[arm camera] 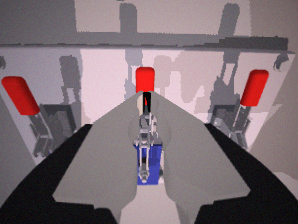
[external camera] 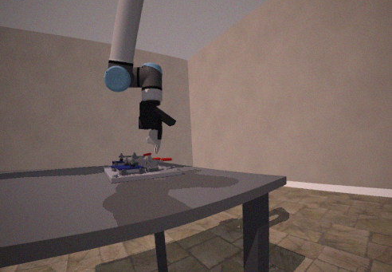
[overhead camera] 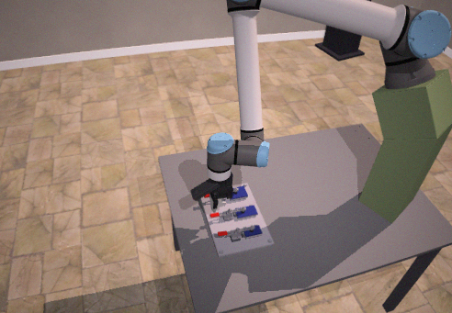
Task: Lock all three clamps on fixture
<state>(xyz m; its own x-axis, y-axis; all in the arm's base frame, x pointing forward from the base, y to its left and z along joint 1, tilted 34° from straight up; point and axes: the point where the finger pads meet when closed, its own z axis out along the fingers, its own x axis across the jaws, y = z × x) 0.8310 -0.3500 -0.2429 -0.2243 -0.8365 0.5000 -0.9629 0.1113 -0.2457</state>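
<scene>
A light grey fixture plate (overhead camera: 239, 247) (external camera: 131, 177) (arm camera: 100, 65) lies on the table and carries three toggle clamps with red handles and blue parts. In the wrist view the left handle (arm camera: 20, 94), middle handle (arm camera: 145, 79) and right handle (arm camera: 255, 87) all show, with the middle clamp's blue part (arm camera: 155, 155) below its handle. My gripper (overhead camera: 213, 199) (external camera: 155, 148) (arm camera: 145, 93) is shut and empty. It hovers a little above the handle side of the fixture, in line with the middle clamp. I cannot tell whether any clamp is locked.
The fixture sits near the left front of the grey table (overhead camera: 322, 180) (external camera: 159, 204). The arm's green pedestal (overhead camera: 409, 148) stands at the table's right side. A dark column (overhead camera: 344, 19) stands on the floor behind.
</scene>
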